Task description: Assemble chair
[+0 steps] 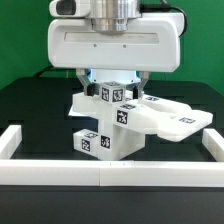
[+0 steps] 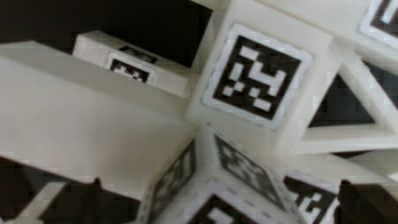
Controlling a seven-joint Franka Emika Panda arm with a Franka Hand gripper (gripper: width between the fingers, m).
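- Exterior view: the gripper hangs low over the chair, a cluster of white tagged parts near the middle of the black counter, a little toward its front edge, where the white border rail runs.
- The chair's parts sit stacked: a tagged block at the bottom, smaller tagged pieces above it right under the gripper, and a flat slab reaching out toward the exterior view's right.
- The fingers come down on either side of the top tagged pieces and stand wide open around them, and the dark tips show below the broad wrist housing; they do not grip, only stand close.
- Risk, as a judgement: the slab hangs out to one side, so if a hold is off-centre or loose, any lift or twist could tip the stack, or let the slab swing down and knock the lower block out of line.
- A push down with parts misaligned could jam the joint or shove the whole cluster toward the rail.
- Wrist view: tags and white faces fill the picture at very close range, blurred and tilted; which part each face belongs to is hard to say, and the dark fingertips show at the bottom left and right.
- The joints between parts are hidden in both views.
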